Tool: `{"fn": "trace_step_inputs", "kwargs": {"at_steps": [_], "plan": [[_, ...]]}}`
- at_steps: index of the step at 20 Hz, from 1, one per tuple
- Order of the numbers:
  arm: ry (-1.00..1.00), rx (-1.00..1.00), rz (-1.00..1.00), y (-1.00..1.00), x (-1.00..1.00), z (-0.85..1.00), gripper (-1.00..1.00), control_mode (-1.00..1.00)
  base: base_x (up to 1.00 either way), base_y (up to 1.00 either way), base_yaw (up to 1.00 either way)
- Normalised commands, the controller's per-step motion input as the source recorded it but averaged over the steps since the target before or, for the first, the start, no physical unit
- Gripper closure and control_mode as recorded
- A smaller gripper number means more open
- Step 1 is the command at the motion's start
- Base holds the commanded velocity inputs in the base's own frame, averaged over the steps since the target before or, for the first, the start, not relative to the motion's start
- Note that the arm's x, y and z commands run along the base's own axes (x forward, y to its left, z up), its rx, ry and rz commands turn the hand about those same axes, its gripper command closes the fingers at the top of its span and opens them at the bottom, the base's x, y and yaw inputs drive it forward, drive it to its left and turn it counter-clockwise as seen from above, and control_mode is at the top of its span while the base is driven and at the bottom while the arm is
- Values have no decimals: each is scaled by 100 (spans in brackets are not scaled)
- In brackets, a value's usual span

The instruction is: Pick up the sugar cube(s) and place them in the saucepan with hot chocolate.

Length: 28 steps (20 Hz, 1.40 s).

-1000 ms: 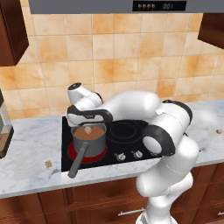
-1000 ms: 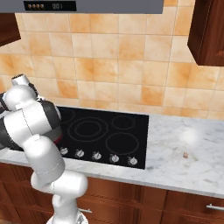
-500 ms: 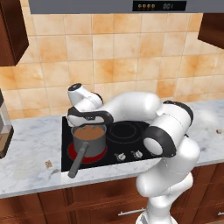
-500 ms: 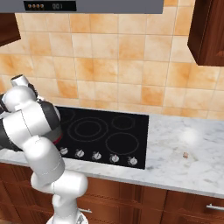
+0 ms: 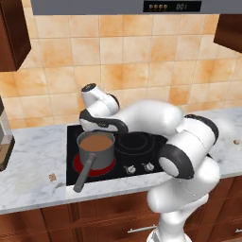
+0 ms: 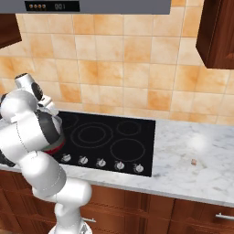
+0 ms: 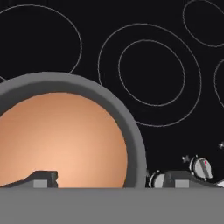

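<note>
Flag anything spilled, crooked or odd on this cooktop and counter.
Two tiny tan-brown speckled cubes lie loose on the marble counter: one left of the black cooktop, another to its right. Nothing spilled around the grey metal saucepan.

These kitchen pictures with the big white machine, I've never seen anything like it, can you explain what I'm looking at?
It is a rendered kitchen. The white robot arm reaches over a black cooktop. Two cameras sit behind it, left and right; a third looks down from its hand. The hand hangs above a grey saucepan of brown hot chocolate on a red-glowing burner. Its fingers stand apart and hold nothing. A small tan cube lies on the marble counter left of the stove.
</note>
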Motion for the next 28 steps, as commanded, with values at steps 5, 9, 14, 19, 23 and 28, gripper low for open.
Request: {"fn": "trace_step_inputs", "kwargs": {"at_steps": [5, 9, 14, 19, 23, 28], "plan": [[-1, -19, 0, -100, -2, 55, -100, -100, 0, 0, 0], [0, -23, -5, -100, -21, 10, -100, -100, 0, 0, 0], [0, -13, -3, -100, -11, 15, -100, -100, 0, 0, 0], [11, 8, -12, -100, 4, 18, -100, -100, 0, 0, 0], [8, 35, -7, -100, 11, 0, -100, -100, 0, 0, 0], [3, 33, -2, -100, 4, 0, -100, -100, 0, 0, 0]]}}
